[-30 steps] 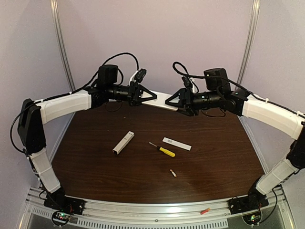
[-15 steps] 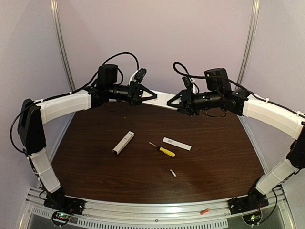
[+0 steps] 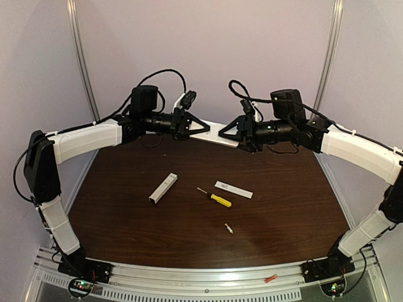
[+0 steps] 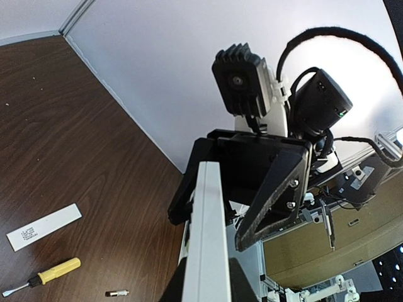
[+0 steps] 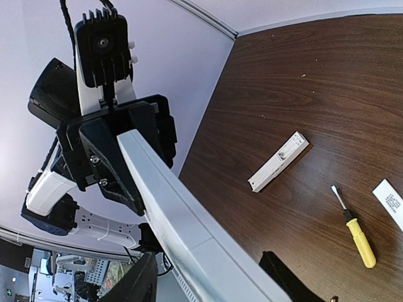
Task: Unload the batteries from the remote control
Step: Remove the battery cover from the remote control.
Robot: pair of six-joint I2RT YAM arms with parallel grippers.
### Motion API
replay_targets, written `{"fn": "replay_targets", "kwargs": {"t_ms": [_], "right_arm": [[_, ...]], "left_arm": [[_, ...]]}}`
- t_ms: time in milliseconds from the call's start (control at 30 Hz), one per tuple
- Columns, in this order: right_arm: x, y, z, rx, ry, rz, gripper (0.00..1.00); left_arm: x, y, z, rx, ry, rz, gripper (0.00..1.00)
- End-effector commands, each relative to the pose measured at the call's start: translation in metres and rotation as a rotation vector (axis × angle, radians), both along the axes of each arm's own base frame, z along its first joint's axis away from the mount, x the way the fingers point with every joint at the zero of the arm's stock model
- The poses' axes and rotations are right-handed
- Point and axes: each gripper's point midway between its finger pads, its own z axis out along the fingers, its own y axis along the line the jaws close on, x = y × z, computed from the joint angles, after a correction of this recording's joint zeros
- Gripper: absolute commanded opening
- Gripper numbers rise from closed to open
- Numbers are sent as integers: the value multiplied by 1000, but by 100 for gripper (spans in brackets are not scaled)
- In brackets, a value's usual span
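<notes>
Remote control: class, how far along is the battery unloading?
Done: one battery lies on the table near the screwdriver, and a white cover lies there too. In hand: the left gripper is shut on the remote, raised over the table, the right gripper at its other end. Left: whether batteries remain inside cannot be seen.

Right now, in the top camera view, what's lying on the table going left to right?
White rectangular block, yellow-handled screwdriver, white cover strip; the battery overlaps those last two, so I skip it.
</notes>
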Motion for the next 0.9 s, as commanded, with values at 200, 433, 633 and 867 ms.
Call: {"fn": "replay_targets", "kwargs": {"t_ms": [200, 433, 633, 867], "right_arm": [[-2, 0, 13, 33, -24, -3, 52], [-1, 0, 14, 28, -31, -7, 49], [-3, -4, 11, 14, -31, -7, 50], [-1, -17, 13, 15, -35, -31, 50]], "left_arm": [[-4, -1, 21, -47, -78, -19, 0], [-4, -1, 19, -42, -77, -20, 0], [-4, -1, 21, -44, -80, -19, 0], [-4, -1, 21, -45, -81, -17, 0]]}}
